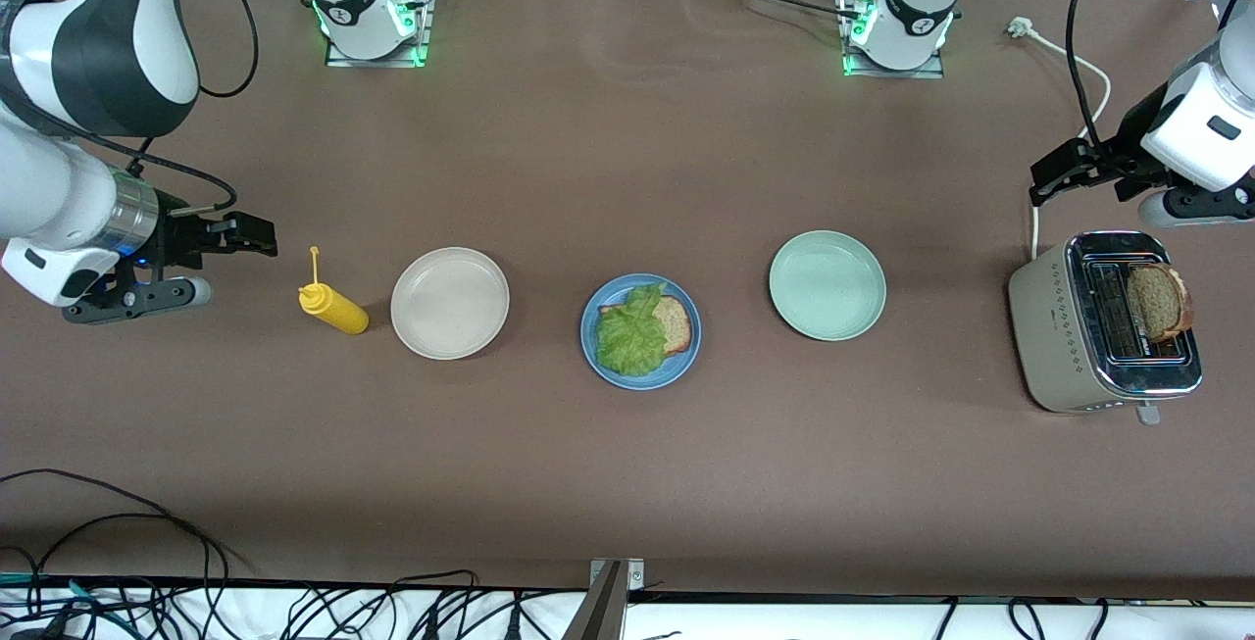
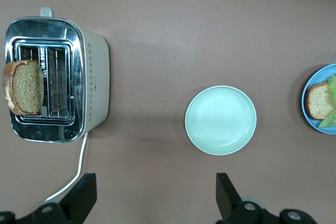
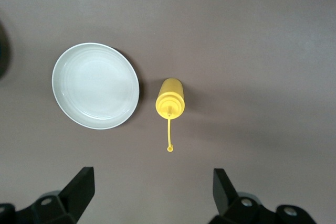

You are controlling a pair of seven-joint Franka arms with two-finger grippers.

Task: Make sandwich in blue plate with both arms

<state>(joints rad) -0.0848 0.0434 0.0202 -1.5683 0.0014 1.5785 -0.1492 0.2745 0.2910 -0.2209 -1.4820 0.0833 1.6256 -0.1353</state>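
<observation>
A: Brown matting covers the whole table [image 1: 627, 444]. Starting at the right arm's end, what is there?

B: The right gripper [image 1: 221, 253] hangs in the air over bare table at that end, its jaws spread wide with nothing between them; its wrist view shows the two fingertips [image 3: 79, 187] far apart. Next along the row stands a yellow squeeze bottle [image 1: 335, 307], then, just beside it, a beige plate [image 1: 449, 303] with nothing on it.

A: And the sandwich?

B: In the middle of the row sits the blue plate [image 1: 598, 356]. On it lies one bread slice [image 1: 675, 321], and a ruffled lettuce leaf [image 1: 632, 334] lies over most of it, so only the part of the slice toward the left arm's end shows.

A: Further along?

B: A pale green plate [image 1: 827, 285], bare, well apart from the blue one. Then a toaster [image 1: 1054, 326] at the left arm's end, with a second bread slice [image 1: 1157, 302] standing up out of one slot.

A: The left arm?

B: The left gripper [image 1: 1074, 170] is up in the air near the toaster, over the white power cord [image 1: 1098, 81]. Its jaws are also wide open and hold nothing; its wrist view shows the fingertips [image 2: 224, 192] far apart over bare table.
</observation>
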